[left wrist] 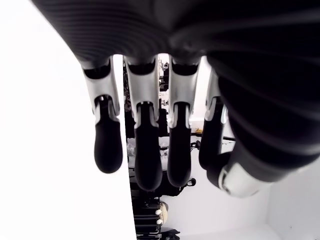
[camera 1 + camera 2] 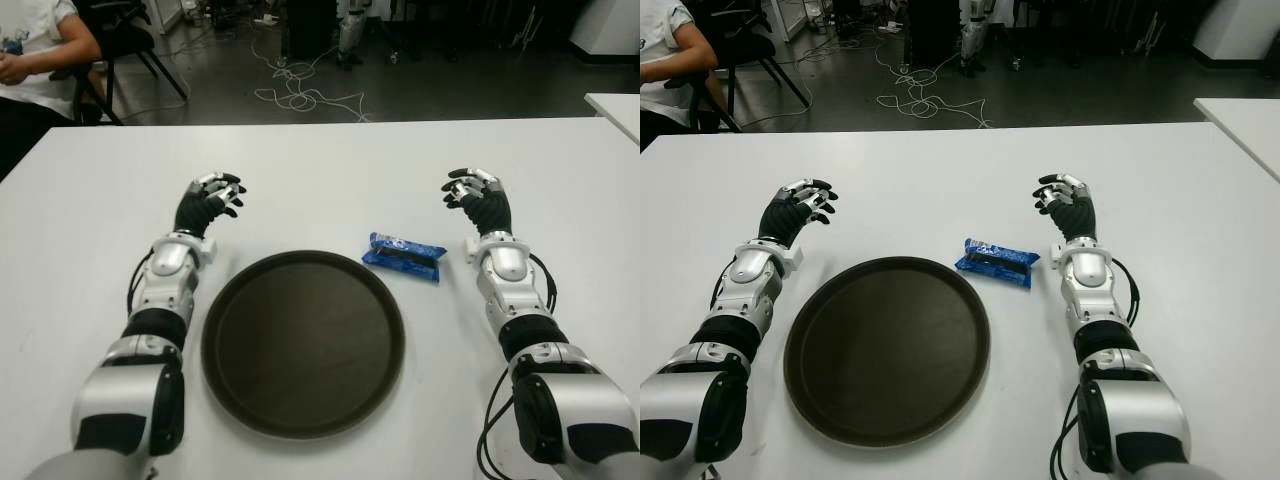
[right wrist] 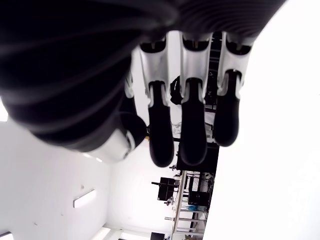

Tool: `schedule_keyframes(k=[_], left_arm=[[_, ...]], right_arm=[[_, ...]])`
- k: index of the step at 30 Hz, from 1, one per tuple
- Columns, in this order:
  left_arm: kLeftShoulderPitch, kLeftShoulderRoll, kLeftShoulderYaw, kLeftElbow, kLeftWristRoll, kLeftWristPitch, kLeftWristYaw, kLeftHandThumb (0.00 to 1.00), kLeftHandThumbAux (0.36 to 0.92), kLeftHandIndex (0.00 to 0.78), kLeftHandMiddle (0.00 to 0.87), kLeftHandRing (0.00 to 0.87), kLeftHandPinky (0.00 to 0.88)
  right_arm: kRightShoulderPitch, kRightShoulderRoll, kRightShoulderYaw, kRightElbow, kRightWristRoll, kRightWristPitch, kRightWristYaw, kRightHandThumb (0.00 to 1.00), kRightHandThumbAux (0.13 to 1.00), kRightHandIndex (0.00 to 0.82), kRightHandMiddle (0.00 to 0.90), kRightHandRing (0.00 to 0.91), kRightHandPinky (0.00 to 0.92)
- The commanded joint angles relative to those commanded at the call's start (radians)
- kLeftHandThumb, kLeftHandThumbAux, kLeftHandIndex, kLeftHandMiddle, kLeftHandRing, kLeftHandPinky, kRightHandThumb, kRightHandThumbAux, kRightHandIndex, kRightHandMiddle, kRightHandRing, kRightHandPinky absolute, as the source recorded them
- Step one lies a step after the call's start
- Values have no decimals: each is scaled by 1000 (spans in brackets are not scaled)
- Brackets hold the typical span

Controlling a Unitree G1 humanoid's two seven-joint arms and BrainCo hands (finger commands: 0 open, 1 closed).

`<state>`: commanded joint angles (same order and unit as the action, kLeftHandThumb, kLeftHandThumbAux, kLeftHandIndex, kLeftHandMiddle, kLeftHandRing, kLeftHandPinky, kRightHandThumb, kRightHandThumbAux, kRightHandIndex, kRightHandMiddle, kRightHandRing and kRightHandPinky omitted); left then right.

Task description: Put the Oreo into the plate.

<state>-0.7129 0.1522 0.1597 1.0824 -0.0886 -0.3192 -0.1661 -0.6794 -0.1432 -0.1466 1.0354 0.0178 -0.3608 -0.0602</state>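
Note:
A blue Oreo packet (image 2: pixel 404 256) lies flat on the white table (image 2: pixel 320 170), just past the right rim of a round dark brown plate (image 2: pixel 303 340). The plate holds nothing. My right hand (image 2: pixel 478 197) shows to the right of the packet and a little beyond it, fingers relaxed and holding nothing; its wrist view shows the fingers (image 3: pixel 192 125) loosely hanging. My left hand (image 2: pixel 212 198) shows beyond the plate's left edge, fingers (image 1: pixel 145 145) likewise relaxed and holding nothing.
A second white table's corner (image 2: pixel 615 105) shows at the far right. Beyond the table's far edge lie cables (image 2: pixel 300 90) on a dark floor, and a seated person (image 2: pixel 35 50) is at the far left with a chair (image 2: pixel 130 45) behind.

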Motion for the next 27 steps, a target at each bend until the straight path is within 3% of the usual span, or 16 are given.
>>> schedule_keyframes(k=[5,8,9,11,13,17,20,27], left_arm=[[1,2,-1,-2,-1,3,-3,834,672,418,469,523,582],[1,2,2,-2,-6,6,-9,834,672,418,469,525,585],[1,2,3,-2,-6,7,-10,834,672,419,469,525,586],[2,1,2,-4,-6,6,-9,834,672,419,469,524,587],[2,0,1,-6,-5,4,-8,835,672,419,469,523,587],[1,1,-2,-4,1,-1,-3,835,672,419,469,520,583],[1,1,-6,-4,8,-8,7,834,672,419,469,518,586],[3,2,-7,-6,6,-4,9,834,672,419,469,517,573]], right_arm=[[-1,-7,-18,-33,11,-10,-17,676,740,410,436,448,422],[13,-15,-37,-90,8,-55,-67,666,744,400,347,355,342],[16,-13,-39,-97,3,-67,-82,442,764,321,311,316,307],[23,-7,-39,-106,-15,-104,-125,226,780,242,267,267,255],[32,-4,-26,-121,-48,-150,-176,92,781,173,217,210,185],[46,-10,29,-145,-167,-240,-303,24,772,95,139,123,82],[63,-46,122,-171,-358,-289,-444,7,772,37,59,49,27],[56,-117,239,-114,-529,-288,-525,0,738,2,3,3,1]])
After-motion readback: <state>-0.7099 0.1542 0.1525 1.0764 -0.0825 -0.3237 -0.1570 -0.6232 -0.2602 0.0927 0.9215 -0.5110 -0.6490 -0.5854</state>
